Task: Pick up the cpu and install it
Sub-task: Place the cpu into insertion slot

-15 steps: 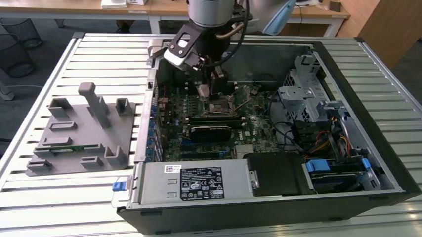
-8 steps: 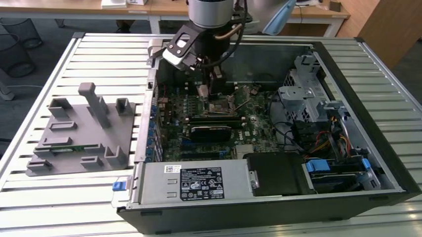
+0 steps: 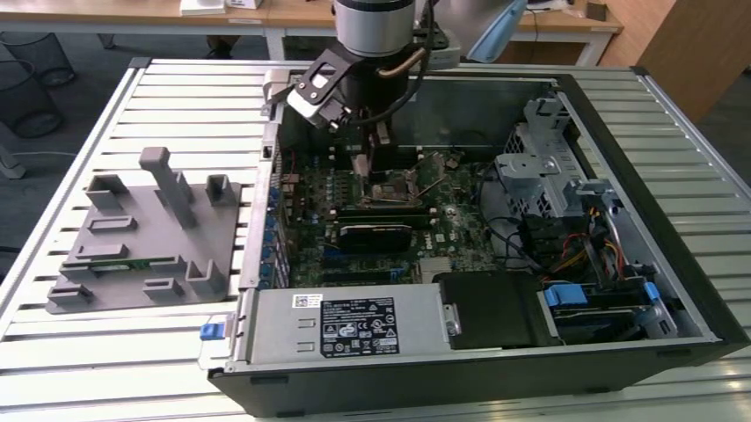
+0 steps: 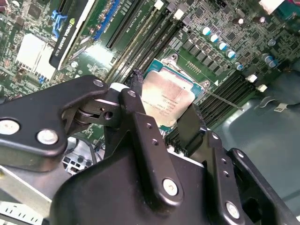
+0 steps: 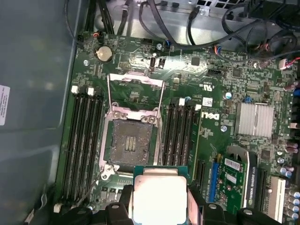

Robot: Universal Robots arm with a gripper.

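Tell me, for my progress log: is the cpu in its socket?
Out. The gripper grips the cpu; the socket is bare, its cover raised.

Bright, even light throws white glare on the motherboard (image 5: pixel 180 63) and shadows the case (image 3: pixel 470 380).

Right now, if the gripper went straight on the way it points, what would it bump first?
Probably the motherboard, at or just beside the open socket. The gripper, holding the cpu, points down at it; depth is unclear.
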